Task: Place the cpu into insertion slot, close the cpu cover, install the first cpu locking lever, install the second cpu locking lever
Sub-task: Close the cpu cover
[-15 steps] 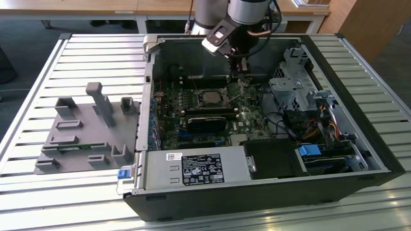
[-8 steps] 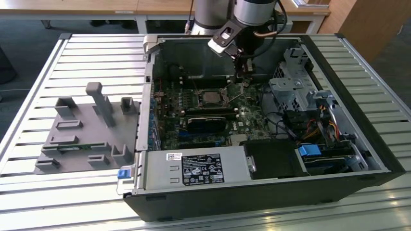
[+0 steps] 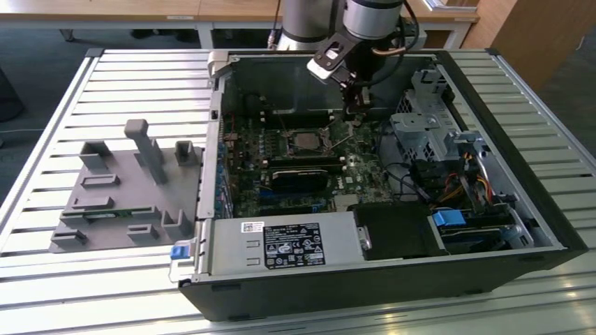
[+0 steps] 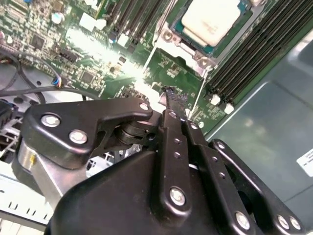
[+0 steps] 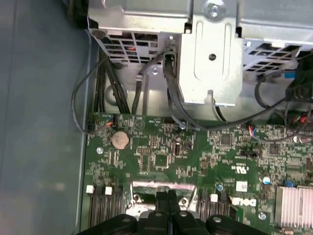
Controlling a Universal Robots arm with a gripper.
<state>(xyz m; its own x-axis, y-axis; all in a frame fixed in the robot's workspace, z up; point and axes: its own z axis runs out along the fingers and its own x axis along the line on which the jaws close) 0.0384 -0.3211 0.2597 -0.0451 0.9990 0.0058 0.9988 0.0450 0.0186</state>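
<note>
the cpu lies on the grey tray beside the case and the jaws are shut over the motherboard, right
Not the tray: the second wrist view shows the cpu seated on the motherboard, inside the metal cover. The gripper is over the motherboard, jaws shut.

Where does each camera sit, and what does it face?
Exterior view: off the arm, above, looking down into the open computer case; arm and tool show.
Second wrist view: on the arm, looking along the tool at the cpu.
First wrist view: on the arm, looking past the tool at the drive cage.
Shared: both wrist views show tool and motherboard.
</note>
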